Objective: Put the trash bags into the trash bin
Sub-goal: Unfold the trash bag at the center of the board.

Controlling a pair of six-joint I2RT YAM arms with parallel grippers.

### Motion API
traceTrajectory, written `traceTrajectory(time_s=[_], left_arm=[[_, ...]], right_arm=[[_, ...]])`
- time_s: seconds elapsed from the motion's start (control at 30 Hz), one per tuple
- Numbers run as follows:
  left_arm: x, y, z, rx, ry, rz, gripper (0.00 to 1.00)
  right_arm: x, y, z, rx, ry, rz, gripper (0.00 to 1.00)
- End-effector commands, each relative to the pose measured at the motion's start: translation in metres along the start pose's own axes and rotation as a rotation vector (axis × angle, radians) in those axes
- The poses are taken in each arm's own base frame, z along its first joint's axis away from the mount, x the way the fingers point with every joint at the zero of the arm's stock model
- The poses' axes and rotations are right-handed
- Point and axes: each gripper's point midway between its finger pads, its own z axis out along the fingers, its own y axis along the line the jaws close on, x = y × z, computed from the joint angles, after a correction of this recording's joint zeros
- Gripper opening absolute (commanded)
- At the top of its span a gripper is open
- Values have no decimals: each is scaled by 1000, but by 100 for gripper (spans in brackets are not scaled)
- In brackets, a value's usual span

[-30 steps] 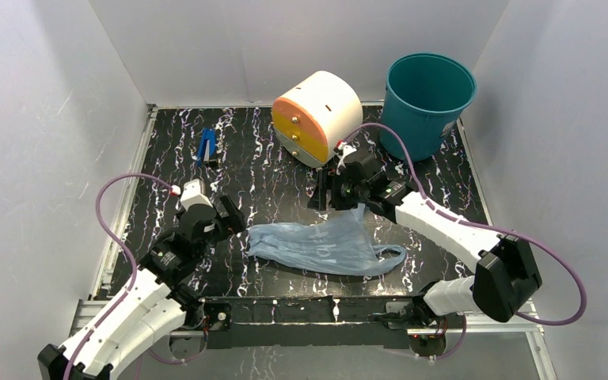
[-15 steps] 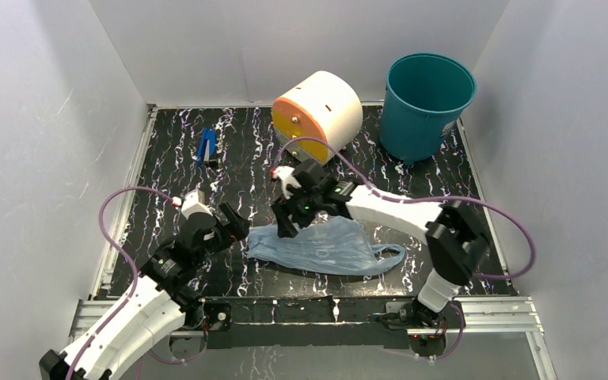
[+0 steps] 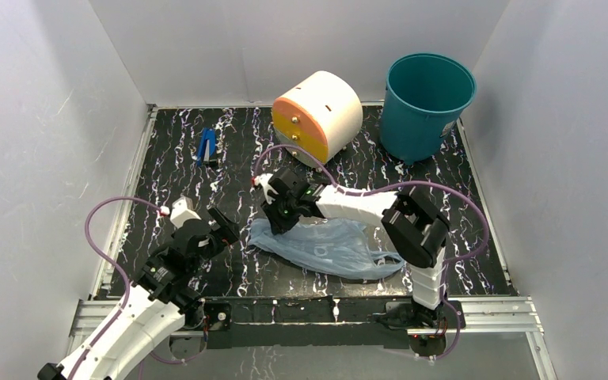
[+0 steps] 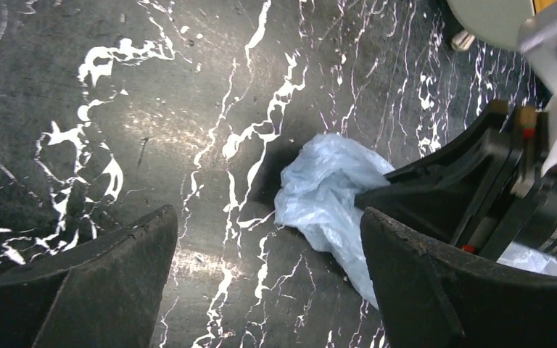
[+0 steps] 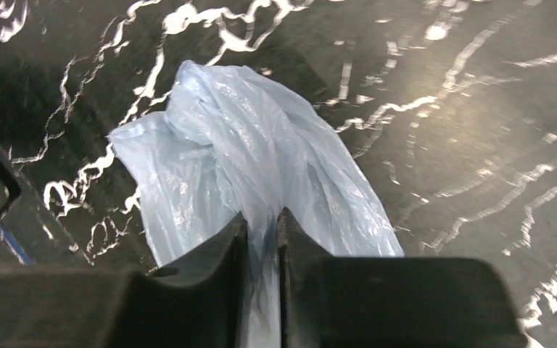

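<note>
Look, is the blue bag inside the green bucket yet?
Not yet, it is out. The blue bag lies on the table, pinched by the right gripper, while the green bucket stands apart at the far corner.

Top camera, high and behind the arm bases, looks down over the whole table [image 3: 229, 150]. Left wrist camera hovers close, angled at the trash bag [image 4: 326, 192] right of centre; right wrist camera, even nearer, shares that same crumpled end.

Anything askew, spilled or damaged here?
Nothing spilled or damaged. The light-blue trash bag lies crumpled on the table, pinched by the right gripper; the teal bin stands upright, the cream-and-orange drum on its side.
</note>
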Motion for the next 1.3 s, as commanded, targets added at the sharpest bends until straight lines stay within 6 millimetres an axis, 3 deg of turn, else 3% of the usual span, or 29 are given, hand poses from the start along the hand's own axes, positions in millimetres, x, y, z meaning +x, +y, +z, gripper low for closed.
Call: traceTrajectory(time_s=[0.0, 0.03, 0.1, 0.23, 0.33, 0.47, 0.53, 0.7, 0.8, 0.93, 1.03, 1.1, 1.17, 1.27], left_arm=[[5, -24, 7, 92, 40, 25, 93], [11, -31, 10, 131, 61, 32, 93], [20, -45, 14, 198, 100, 21, 93], [28, -76, 17, 356, 131, -23, 93], [28, -100, 17, 479, 127, -50, 95], [42, -131, 17, 628, 209, -38, 95], [54, -150, 17, 720, 285, -49, 90], [59, -154, 26, 726, 295, -95, 65], [57, -160, 26, 757, 290, -127, 63], [64, -160, 29, 754, 316, -110, 53], [69, -156, 34, 733, 329, -119, 32], [68, -154, 34, 729, 322, -127, 16], [68, -150, 33, 718, 313, -132, 6], [70, -142, 32, 688, 315, -107, 0]], right_arm=[[-44, -27, -35, 133, -152, 191, 19], [-48, -35, -46, 138, -180, 255, 6], [-47, -47, -62, 143, -230, 417, 1], [-35, -60, -88, 123, -351, 710, 7], [-24, -57, -97, 74, -435, 855, 8], [-19, -52, -100, 34, -469, 891, 9], [-18, -47, -101, 25, -434, 873, 9], [-20, -43, -104, -1, -440, 863, 10], [-24, -33, -105, -55, -422, 823, 10], [-24, -23, -102, -111, -378, 796, 10], [-25, -17, -102, -138, -364, 787, 10], [-25, -19, -104, -124, -371, 786, 11], [-23, -28, -106, -75, -386, 790, 14], [-12, -51, -114, 46, -383, 795, 18]])
